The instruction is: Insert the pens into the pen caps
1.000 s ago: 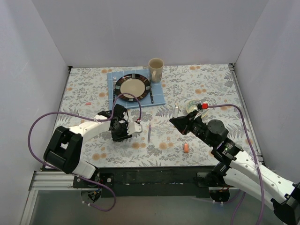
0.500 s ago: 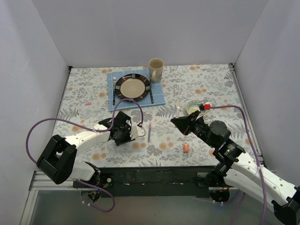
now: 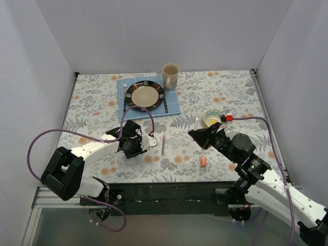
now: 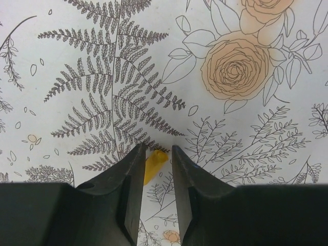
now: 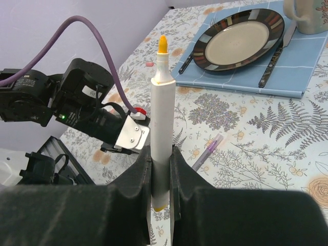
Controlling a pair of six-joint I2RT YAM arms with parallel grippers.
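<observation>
The right claw [image 5: 161,156] is grasping the yellow-tipped pen [image 5: 162,102] over the desk [image 3: 230,92], near right, while the left claw [image 4: 157,149] is part open around the yellow cap [image 4: 152,166] left of the purple pen [image 3: 163,145].

Your overhead view looks down from above and behind the near edge of the flowered desk [image 3: 230,87], far enough off to take in all of it. Your left wrist view sits just behind the left end effector [image 4: 156,154] and faces straight down, very close to the desk, with its fingers [image 4: 130,195] across the lower edge. Your right wrist view sits behind the right end effector [image 5: 160,154] and looks nearly level across the desk. Ahead of its fingertips [image 5: 143,164] you see the left end effector and the plate [image 5: 238,38], both also visible overhead.
</observation>
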